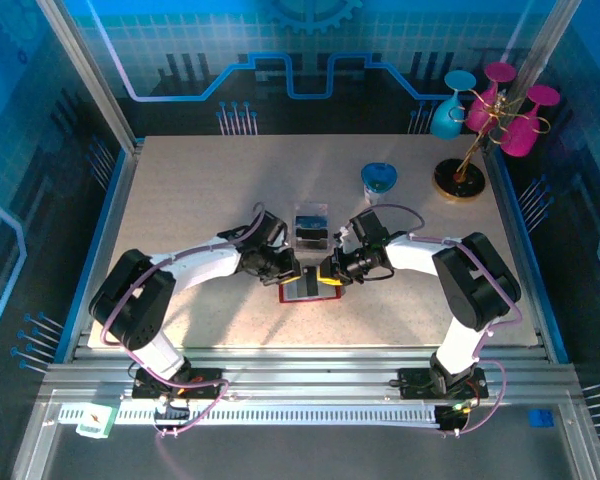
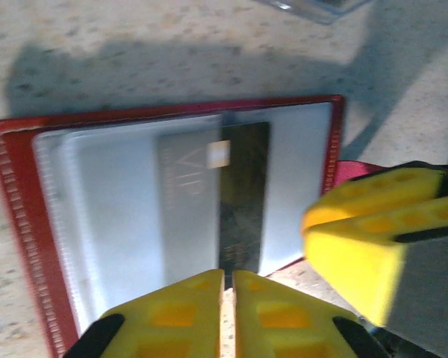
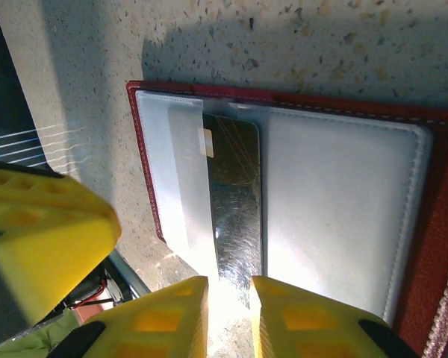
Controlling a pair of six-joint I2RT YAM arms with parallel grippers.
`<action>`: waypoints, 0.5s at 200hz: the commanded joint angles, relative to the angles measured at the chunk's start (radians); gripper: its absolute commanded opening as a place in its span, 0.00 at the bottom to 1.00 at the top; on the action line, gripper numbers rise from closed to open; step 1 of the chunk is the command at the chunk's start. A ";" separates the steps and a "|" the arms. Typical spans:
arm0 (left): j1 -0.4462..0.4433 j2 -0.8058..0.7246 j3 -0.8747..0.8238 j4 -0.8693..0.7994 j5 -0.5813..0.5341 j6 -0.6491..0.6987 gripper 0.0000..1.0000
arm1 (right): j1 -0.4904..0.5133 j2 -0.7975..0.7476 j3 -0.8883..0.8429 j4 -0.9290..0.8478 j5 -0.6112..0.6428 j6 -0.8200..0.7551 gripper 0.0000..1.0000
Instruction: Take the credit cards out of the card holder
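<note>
Yellow fingertips of the left gripper sit almost together with only a thin slit between them, right at the near end of a dark card; whether that slit pinches the card's edge I cannot tell. The right gripper stands a little parted, the same card's end reaching the mouth of its gap, with no clear hold on it. That card lies partly under the grey pocket film of the red holder, which is spread flat on the table between the two grippers. The left wrist view shows "VIP" lettering and a pale chip on the card; the right wrist view shows glare on its bare half. From above, a clear tray sits just beyond the holder, seemingly with cards in it, though blurred. A blue cup and a goblet stand are farther right. Both wrists cover the holder's side edges there.
</note>
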 commanded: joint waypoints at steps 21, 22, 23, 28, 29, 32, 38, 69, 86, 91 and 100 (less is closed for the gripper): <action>-0.020 0.078 0.040 -0.067 -0.010 0.031 0.05 | -0.007 0.019 -0.009 0.016 -0.019 0.015 0.24; -0.020 0.079 0.040 -0.066 -0.010 0.032 0.05 | -0.007 0.019 -0.010 0.016 -0.019 0.015 0.24; -0.020 0.079 0.039 -0.067 -0.010 0.031 0.05 | -0.008 0.019 -0.010 0.016 -0.019 0.014 0.24; -0.019 0.086 0.040 -0.070 -0.014 0.035 0.04 | -0.008 0.022 -0.009 0.016 -0.021 0.015 0.25; -0.019 0.087 0.040 -0.070 -0.014 0.036 0.04 | -0.007 0.022 -0.009 0.016 -0.020 0.015 0.25; -0.019 0.090 0.040 -0.070 -0.014 0.037 0.04 | -0.007 0.023 -0.009 0.017 -0.022 0.015 0.25; -0.019 0.096 0.038 -0.073 -0.017 0.041 0.04 | -0.007 0.025 -0.009 0.017 -0.024 0.015 0.25; -0.020 0.115 0.032 -0.086 -0.029 0.044 0.03 | -0.007 0.038 -0.003 0.026 -0.025 0.019 0.26; -0.020 0.100 0.022 -0.085 -0.040 0.042 0.03 | -0.004 0.045 -0.002 0.031 -0.029 0.021 0.26; -0.020 0.094 0.021 -0.086 -0.042 0.040 0.03 | -0.004 0.049 -0.002 0.033 -0.028 0.021 0.26; -0.020 0.082 0.019 -0.085 -0.050 0.036 0.06 | -0.003 0.057 0.000 0.034 -0.032 0.021 0.26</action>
